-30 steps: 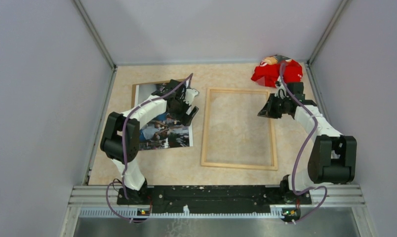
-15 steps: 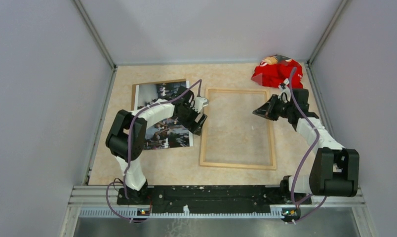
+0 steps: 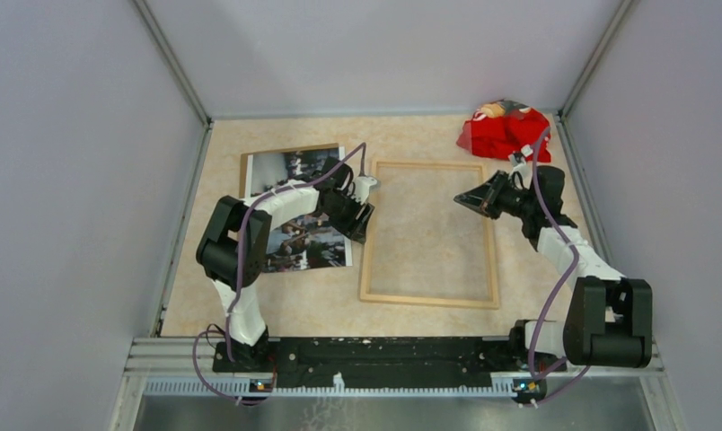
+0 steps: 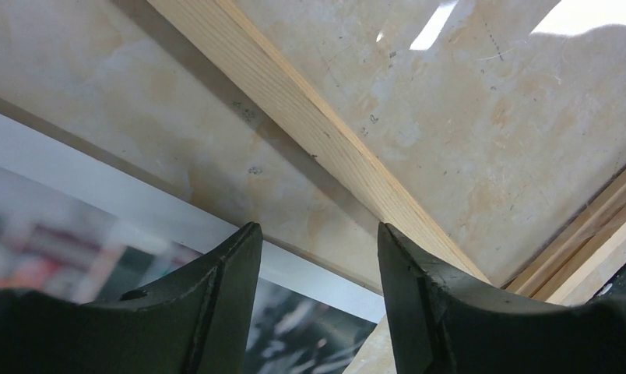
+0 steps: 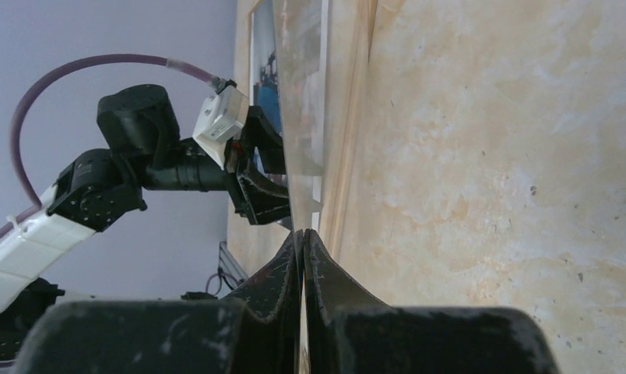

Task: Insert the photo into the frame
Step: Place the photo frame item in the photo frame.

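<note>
From above, the frame (image 3: 429,299) is lying flat mid-table, with the photo (image 3: 299,244) lying face up just to its left and a crumpled red bag (image 3: 504,133) sitting in the far right corner. The left gripper (image 3: 359,218) is hanging over the gap between photo and frame; the right gripper (image 3: 467,198) is holding the clear pane up by its edge.

In the left wrist view, its fingers (image 4: 224,304) are standing apart, straddling the photo's white edge beside the wooden rail.

In the right wrist view, the fingers are pinching the pane's edge, high above the rail.
</note>
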Controlling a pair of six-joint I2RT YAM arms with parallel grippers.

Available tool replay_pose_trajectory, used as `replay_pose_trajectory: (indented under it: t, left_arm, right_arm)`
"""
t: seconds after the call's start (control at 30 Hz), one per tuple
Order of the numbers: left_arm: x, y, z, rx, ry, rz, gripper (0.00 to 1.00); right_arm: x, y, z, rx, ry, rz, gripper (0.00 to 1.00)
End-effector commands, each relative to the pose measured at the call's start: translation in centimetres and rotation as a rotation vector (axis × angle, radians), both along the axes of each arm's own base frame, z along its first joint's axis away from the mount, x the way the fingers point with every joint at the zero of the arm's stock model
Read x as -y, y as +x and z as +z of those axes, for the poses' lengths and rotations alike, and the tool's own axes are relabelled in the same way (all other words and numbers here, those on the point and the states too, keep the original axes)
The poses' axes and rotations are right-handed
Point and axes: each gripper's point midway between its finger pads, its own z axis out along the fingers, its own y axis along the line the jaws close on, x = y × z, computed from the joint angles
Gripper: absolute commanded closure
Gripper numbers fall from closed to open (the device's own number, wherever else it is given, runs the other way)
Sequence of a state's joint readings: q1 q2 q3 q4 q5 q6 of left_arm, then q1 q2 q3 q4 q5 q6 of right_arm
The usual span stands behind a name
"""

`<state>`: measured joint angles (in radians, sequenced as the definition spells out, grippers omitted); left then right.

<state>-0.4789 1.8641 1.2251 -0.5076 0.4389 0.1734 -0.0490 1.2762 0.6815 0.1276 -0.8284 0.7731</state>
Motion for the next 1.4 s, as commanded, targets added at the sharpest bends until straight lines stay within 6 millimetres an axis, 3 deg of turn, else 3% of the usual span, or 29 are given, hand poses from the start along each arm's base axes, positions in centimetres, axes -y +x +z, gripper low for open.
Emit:
replay_pose_trajectory:
  t: [0.0, 0.23, 0.73, 1.1, 1.17, 1.37]
  left_arm:
    - [0.7, 0.3, 0.2, -0.001, -0.027, -0.006, 0.38]
    - [0.5, 0.1, -0.2, 0.004, -0.023, -0.017, 0.42]
    - [0.6, -0.1, -0.6, 0.002, -0.03, -0.023, 0.54]
    - [0.5, -0.4, -0.7, -0.002, -0.029, -0.026, 0.59]
    - [0.5, -0.4, -0.7, -0.001, -0.029, -0.027, 0.6]
    - [0.4, -0.5, -0.8, 0.0, -0.027, -0.028, 0.63]
  right_arm:
    - [-0.2, 0.6, 2.3, 0.051, 0.077, -0.011, 1.0]
    - [-0.1, 1.8, 3.7, 0.009, 0.145, -0.062, 1.0]
    - [-0.7, 2.0, 5.9, -0.007, 0.184, -0.116, 1.0]
    - [-0.5, 2.2, 4.7, -0.053, 0.191, -0.183, 1.0]
    - [-1.3, 2.1, 4.9, -0.062, 0.208, -0.174, 1.0]
    - [-1.0, 2.7, 5.9, -0.07, 0.221, -0.228, 1.0]
